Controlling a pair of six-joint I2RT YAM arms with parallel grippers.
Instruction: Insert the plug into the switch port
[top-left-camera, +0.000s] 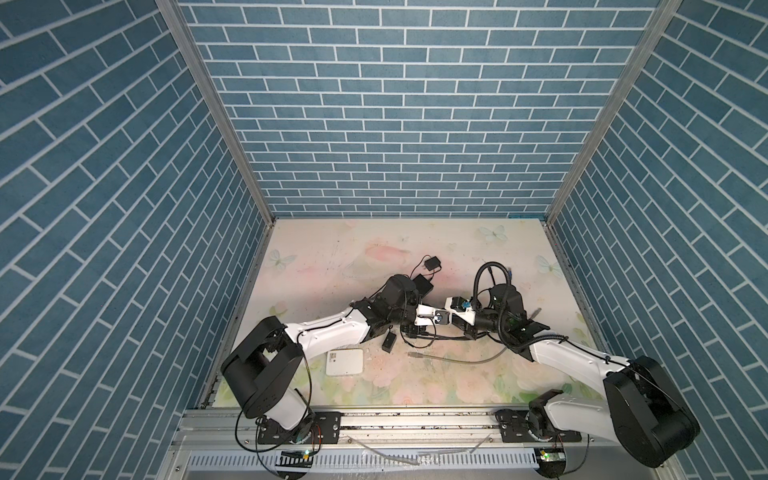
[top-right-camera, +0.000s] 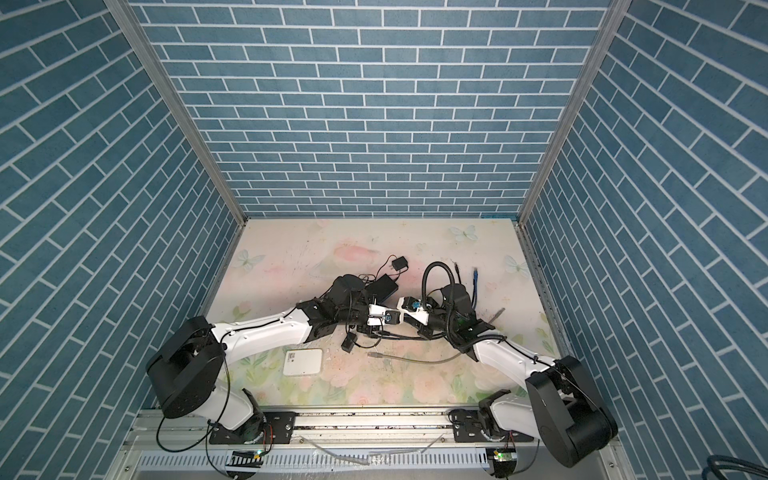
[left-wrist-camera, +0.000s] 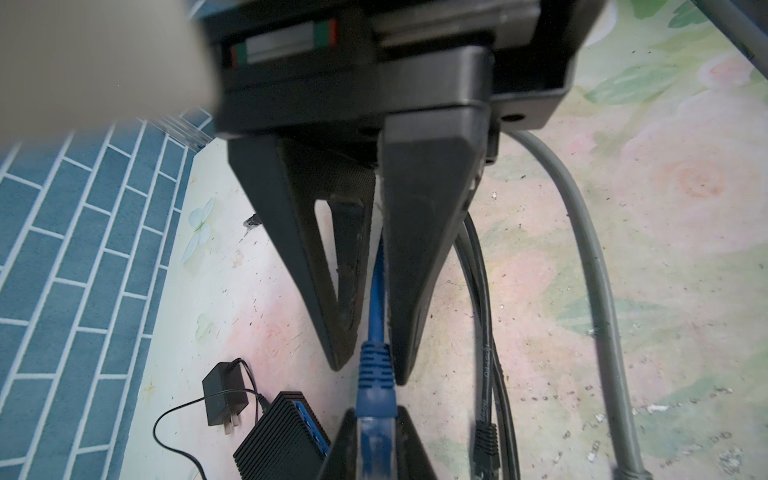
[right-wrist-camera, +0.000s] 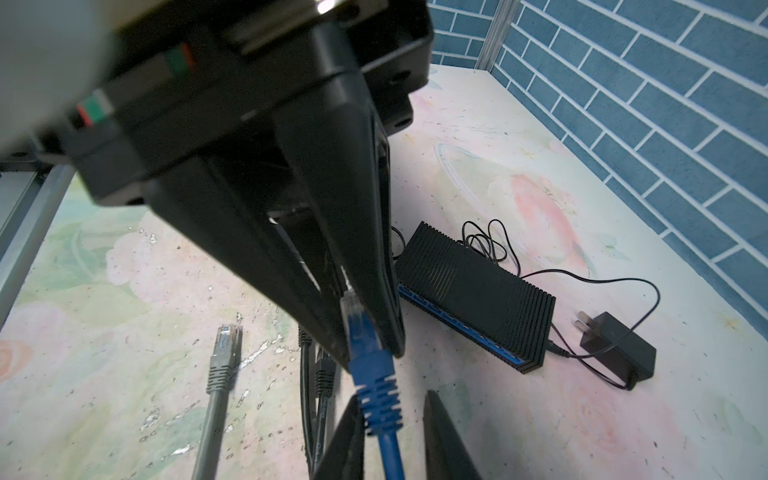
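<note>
The blue plug (right-wrist-camera: 357, 328) hangs above the table (right-wrist-camera: 519, 415), short of the switch (right-wrist-camera: 473, 286), with the left gripper (right-wrist-camera: 370, 353) clamped on its clear head and the right gripper (left-wrist-camera: 372, 372) open around its blue cable (left-wrist-camera: 376, 282), while a grey plug (right-wrist-camera: 224, 353), black cables (right-wrist-camera: 309, 374) and an adapter (right-wrist-camera: 619, 353) lie around.

Blue plug (right-wrist-camera: 362, 337) aloft nr blk switch (right-wrist-camera: 473, 286)

switch (right-wrist-camera: 478, 286): black, ribbed, matt; plug (right-wrist-camera: 365, 353): blue ribbed rubbery plastic; fingers (left-wrist-camera: 419, 249): matt black plastic
</note>
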